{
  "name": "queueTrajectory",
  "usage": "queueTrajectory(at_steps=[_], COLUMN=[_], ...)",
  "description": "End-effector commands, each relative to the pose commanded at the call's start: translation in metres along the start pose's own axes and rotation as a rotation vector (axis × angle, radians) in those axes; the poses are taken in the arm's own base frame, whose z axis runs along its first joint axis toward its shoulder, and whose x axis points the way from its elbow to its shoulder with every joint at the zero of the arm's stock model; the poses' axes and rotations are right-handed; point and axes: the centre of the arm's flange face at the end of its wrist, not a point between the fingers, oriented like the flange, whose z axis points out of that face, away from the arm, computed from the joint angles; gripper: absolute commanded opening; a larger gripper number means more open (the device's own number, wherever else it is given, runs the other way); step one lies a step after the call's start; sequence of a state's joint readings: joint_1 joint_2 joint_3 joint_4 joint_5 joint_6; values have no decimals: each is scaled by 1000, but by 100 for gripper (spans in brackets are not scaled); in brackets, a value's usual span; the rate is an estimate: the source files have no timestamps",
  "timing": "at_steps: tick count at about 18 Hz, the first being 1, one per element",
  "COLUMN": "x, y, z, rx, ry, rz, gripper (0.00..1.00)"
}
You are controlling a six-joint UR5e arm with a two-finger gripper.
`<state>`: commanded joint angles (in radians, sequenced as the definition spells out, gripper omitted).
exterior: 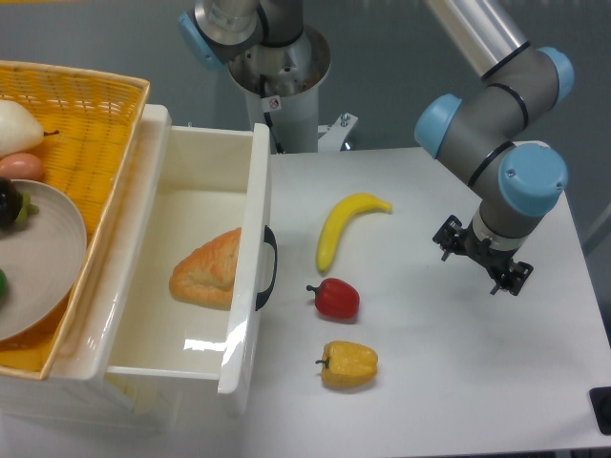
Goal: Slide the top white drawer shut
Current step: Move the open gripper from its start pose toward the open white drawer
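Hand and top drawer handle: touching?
Apart. The fixed camera shows the hand out over bare table, with the banana and red pepper between it and the drawer handle.

Top white drawer (205, 277) open — pincer (482, 260) well apart.

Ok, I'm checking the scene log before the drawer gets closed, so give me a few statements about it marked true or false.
1. The top white drawer stands pulled out. True.
2. A bread piece lies inside the drawer. True.
3. The tool grips the drawer's black handle. False: it hangs over the table, well right of the handle.
4. The banana lies in the yellow basket. False: it lies on the table.
5. The red pepper sits between the banana and the yellow pepper. True.
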<state>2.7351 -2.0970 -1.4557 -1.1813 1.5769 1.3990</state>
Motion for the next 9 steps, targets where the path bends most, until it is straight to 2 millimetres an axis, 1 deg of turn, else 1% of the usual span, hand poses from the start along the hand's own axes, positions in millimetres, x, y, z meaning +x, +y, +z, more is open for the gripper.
queueTrajectory(at_steps=[4, 6, 7, 8, 9], x=[1, 13, 15, 22, 25], y=[0, 1, 3, 3, 0], z=[4, 18, 23, 32, 34], rx=[1, 3, 6, 8, 11], ry=[5, 27, 11, 8, -6], rz=[-8, -20, -27, -38, -69], gripper=[100, 100, 100, 100, 100])
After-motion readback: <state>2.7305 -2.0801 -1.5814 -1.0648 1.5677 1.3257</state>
